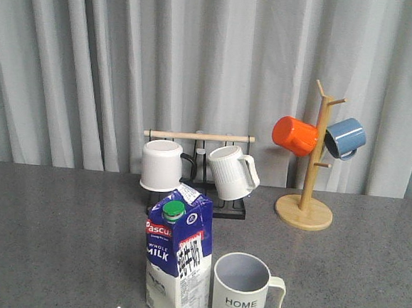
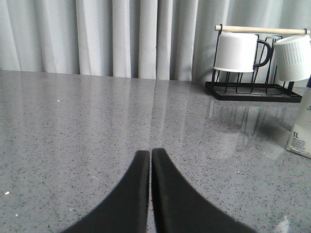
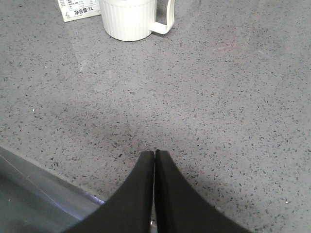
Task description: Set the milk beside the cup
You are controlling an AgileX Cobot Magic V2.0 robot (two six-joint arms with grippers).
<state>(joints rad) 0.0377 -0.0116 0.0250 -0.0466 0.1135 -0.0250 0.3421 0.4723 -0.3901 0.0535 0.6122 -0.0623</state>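
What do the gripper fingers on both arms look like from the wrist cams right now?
Both look alike. The left gripper has two matte black fingers, smooth and curved, broad at the base and tapering to narrow tips. The right gripper has the same black tapered pair. No cables, markings or pads show on either. The arms themselves are out of every view.

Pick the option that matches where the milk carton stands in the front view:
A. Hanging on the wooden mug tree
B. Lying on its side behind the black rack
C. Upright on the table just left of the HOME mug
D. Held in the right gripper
C. The Pascual whole milk carton stands upright on the grey table, right beside the cream HOME mug on its left; both grippers are shut and hold nothing.
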